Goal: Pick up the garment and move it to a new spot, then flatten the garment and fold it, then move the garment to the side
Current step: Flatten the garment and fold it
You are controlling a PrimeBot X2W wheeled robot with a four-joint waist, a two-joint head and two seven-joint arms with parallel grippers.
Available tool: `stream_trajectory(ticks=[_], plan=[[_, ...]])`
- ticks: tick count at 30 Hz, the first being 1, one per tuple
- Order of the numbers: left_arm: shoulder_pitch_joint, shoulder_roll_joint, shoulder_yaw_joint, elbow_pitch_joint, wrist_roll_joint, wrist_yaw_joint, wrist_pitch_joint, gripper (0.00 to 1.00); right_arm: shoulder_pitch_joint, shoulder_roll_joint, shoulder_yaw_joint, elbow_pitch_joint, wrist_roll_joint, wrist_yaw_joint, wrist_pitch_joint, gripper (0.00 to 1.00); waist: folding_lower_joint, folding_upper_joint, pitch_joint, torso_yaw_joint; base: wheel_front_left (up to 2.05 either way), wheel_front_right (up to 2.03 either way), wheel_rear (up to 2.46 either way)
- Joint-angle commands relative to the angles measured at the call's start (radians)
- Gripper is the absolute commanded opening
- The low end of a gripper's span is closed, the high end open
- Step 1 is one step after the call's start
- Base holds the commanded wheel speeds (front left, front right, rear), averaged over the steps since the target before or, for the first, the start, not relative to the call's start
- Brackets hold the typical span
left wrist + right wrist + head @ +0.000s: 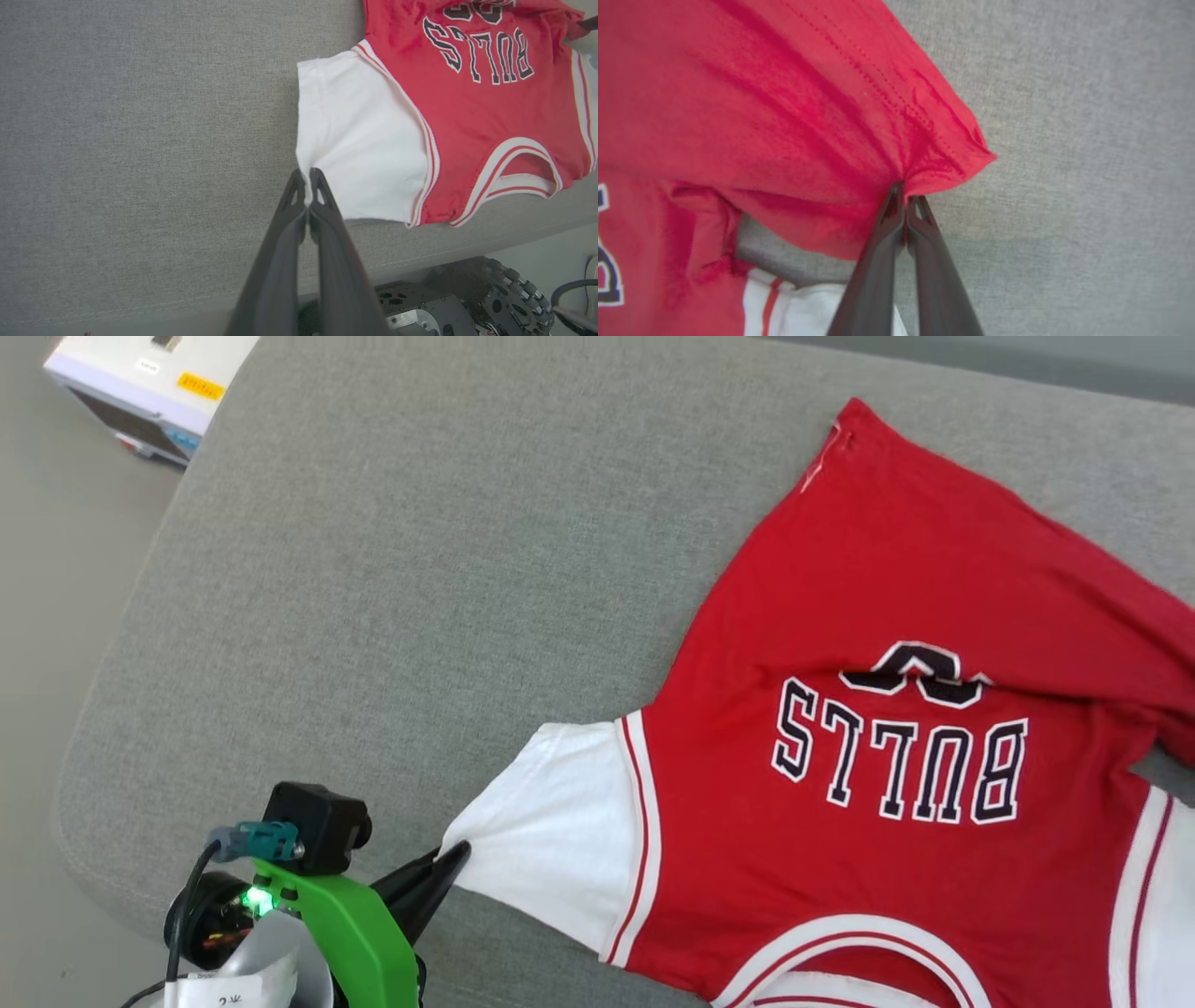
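The garment [887, 644], a red jersey T-shirt with white sleeves and upside-down black lettering, lies spread on a grey cushion, its collar toward me. My left gripper [455, 855] is at the lower left of the head view, shut on the corner of the white sleeve [551, 821]. Its wrist view shows both fingers pinched together on that sleeve [355, 140] edge at the gripper [307, 173]. In the right wrist view my right gripper [906, 189] is shut on a bunched red hem corner of the garment [794, 107], which is lifted and creased.
The grey cushion [420, 569] stretches wide and bare to the left of the garment. A white box [149, 383] sits on the floor at the far left. The robot's wheeled base [467, 303] shows below the cushion's front edge.
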Motion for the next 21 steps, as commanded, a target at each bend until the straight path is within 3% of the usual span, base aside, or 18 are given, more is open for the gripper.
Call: stream_trajectory(ticks=[1,12,21], plan=[[0.016,0.001,0.003,0.009,-0.013,0.011,-0.007,0.00,0.055,0.006,-0.004,-0.009,0.012,-0.001,-0.001,0.00,0.0001,0.0000,-0.103,-0.076,0.00,0.00,0.00],[0.052,-0.035,0.010,0.049,-0.019,0.034,-0.061,0.00,0.303,0.053,-0.092,-0.178,0.064,-0.001,0.016,0.00,0.0001,0.0000,-0.192,-0.153,0.00,0.00,0.00],[0.049,-0.085,0.001,0.089,-0.016,0.033,-0.102,0.00,0.461,0.148,-0.155,-0.284,0.074,-0.001,0.006,0.00,0.0001,0.0000,-0.227,-0.191,0.00,0.00,0.00]])
